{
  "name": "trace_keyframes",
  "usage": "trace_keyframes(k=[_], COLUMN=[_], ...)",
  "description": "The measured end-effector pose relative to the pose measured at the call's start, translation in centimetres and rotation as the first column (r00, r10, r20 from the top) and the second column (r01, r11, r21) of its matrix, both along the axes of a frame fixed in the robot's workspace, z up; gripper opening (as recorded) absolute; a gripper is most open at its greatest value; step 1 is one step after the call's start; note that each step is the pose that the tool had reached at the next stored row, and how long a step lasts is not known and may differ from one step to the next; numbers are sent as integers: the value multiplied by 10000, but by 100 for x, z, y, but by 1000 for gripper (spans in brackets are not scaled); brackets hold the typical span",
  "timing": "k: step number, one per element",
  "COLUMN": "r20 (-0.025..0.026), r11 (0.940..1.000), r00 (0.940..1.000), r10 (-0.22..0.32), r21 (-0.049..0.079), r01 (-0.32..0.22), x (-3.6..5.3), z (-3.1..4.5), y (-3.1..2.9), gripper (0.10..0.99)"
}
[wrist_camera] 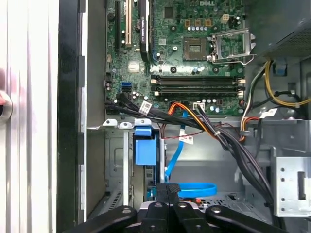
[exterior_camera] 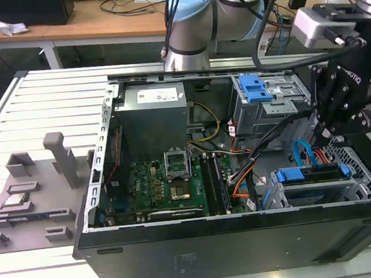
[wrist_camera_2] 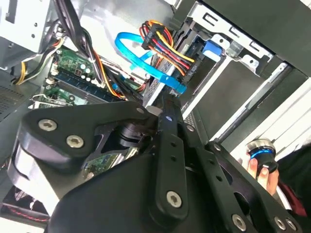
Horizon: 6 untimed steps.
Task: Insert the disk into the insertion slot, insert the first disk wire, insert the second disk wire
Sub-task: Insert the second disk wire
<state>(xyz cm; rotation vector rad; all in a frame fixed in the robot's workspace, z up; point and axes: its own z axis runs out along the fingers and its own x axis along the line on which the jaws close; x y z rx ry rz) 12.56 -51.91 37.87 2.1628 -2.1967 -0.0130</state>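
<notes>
Over the disk (exterior_camera: 312, 174) (seated): end effector (exterior_camera: 324, 141).

**Inside the open computer case**

In the exterior view, the motherboard (exterior_camera: 170, 182) lies at the case's centre. The disk (exterior_camera: 312, 175) sits in the insertion slot (exterior_camera: 356, 163) at 3 o'clock, the power supply (exterior_camera: 154, 109) at 12, the gripper (exterior_camera: 325, 134) just above the disk.

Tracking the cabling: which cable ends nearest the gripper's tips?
The flat bright blue cable, ending beside the black gripper; the red, yellow and black wire bundle sits farther off.
</notes>
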Motion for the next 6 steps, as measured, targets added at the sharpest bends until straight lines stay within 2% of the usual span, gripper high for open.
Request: trace_keyframes(k=[6], r20=[0], r11=[10000], r00=[10000], r10=[0], r21=[1], r01=[0], x=[0], z=[16], y=[0], gripper=[106])
